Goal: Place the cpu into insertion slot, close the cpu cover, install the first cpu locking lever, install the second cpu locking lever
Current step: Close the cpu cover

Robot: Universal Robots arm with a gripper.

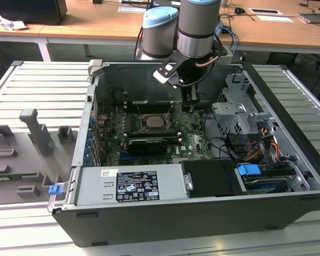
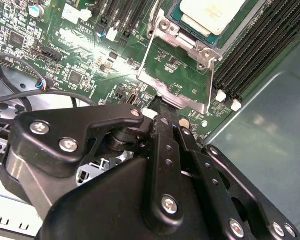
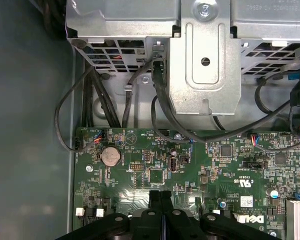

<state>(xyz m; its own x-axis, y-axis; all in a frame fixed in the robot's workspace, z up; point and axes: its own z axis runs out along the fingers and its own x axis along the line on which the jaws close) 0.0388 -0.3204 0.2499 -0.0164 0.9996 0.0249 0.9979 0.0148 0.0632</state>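
Observation:
The cpu (image 2: 210, 15) lies flat in its socket on the green motherboard, its dull silver top showing; in the exterior view the cpu (image 1: 151, 122) sits mid-board. The cpu cover (image 2: 189, 101), a thin silvery frame, stands swung open beside the socket, its free edge toward me. My gripper (image 2: 161, 102) is shut, and its black tips meet that free edge. I cannot tell whether the edge is pinched between them. In the first wrist view the gripper (image 3: 160, 196) hovers low over the board with its fingers pressed together. Seen from outside, the gripper (image 1: 189, 104) hangs to the socket's right in the exterior view.
Black memory slots (image 2: 260, 50) run along the socket. A metal drive cage (image 3: 205, 55) with black cables (image 3: 160, 105) stands past the board's edge. The power supply (image 1: 128, 184) fills the case's front, and grey holders (image 1: 37, 133) sit on the ribbed table at the exterior view's left.

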